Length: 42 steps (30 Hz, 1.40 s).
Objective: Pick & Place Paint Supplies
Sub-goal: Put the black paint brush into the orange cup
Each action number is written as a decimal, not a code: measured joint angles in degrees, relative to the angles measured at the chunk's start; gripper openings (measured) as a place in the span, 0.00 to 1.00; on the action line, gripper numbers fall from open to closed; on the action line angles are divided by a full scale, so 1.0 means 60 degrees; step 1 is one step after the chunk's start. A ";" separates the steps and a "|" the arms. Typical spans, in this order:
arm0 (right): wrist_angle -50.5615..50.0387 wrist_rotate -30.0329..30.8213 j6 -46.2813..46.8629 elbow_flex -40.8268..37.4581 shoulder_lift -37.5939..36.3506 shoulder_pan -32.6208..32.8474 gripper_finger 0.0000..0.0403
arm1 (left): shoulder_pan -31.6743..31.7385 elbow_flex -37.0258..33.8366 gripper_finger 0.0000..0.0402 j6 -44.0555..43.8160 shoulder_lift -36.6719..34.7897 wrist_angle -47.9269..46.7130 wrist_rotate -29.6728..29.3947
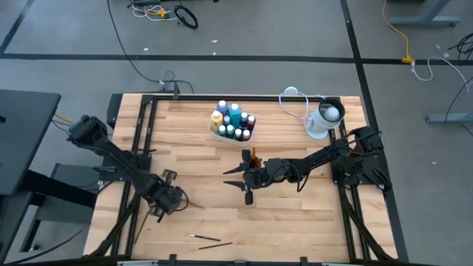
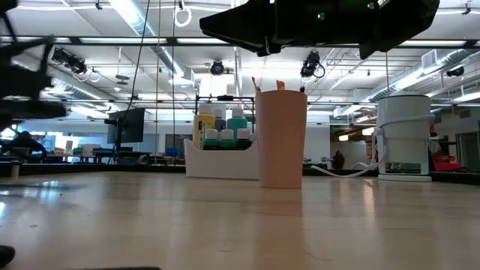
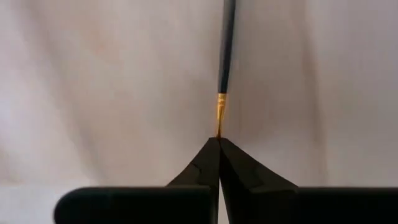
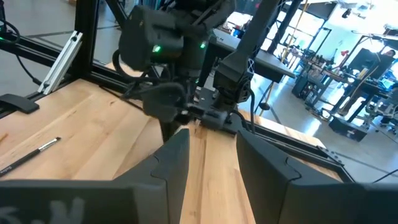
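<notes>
My left gripper (image 1: 164, 204) stands over the near-left part of the table, shut on a thin dark-handled brush (image 3: 225, 56). My right gripper (image 1: 242, 183) hovers open at the table's middle, just on the near side of an orange cup (image 1: 253, 157) that holds brushes. In its wrist view the open fingers (image 4: 208, 146) face the left arm. A white tray (image 1: 214, 131) of white-capped bottles (image 1: 233, 118) stands beyond the cup. Two more brushes (image 1: 205, 237) lie flat near the table's near edge. My left gripper pinches the brush between its two shut fingertips (image 3: 211, 152), at the gold ferrule end (image 3: 219, 118). The dark handle runs straight away from the fingertips, in line with them. I cannot tell whether the brush rests on the table or is lifted.
A white-and-grey round container (image 1: 324, 118) with a white cable (image 1: 292, 100) stands at the far right. A black frame (image 1: 148, 125) runs along the table's edges. Bare wood lies between the two grippers and along the near right.
</notes>
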 joint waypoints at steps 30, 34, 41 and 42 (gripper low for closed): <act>0.0135 -0.4012 0.7394 0.0062 0.0000 -0.1497 0.34 | 0.1105 0.2945 0.01 1.9521 0.0027 0.6478 -0.8581; 0.0678 -0.5017 0.8022 0.0062 0.0000 -0.1655 0.34 | 0.1343 0.2940 0.01 2.0008 0.0028 0.6483 -0.8470; 0.0852 -0.5185 0.8018 0.0062 0.0000 -0.1658 0.34 | 0.1322 0.2938 0.02 2.0287 0.0028 0.6671 -0.8323; 0.0852 -0.5187 0.8018 0.0062 0.0000 -0.1667 0.34 | 0.1322 0.2938 0.02 2.0343 0.0028 0.6673 -0.8318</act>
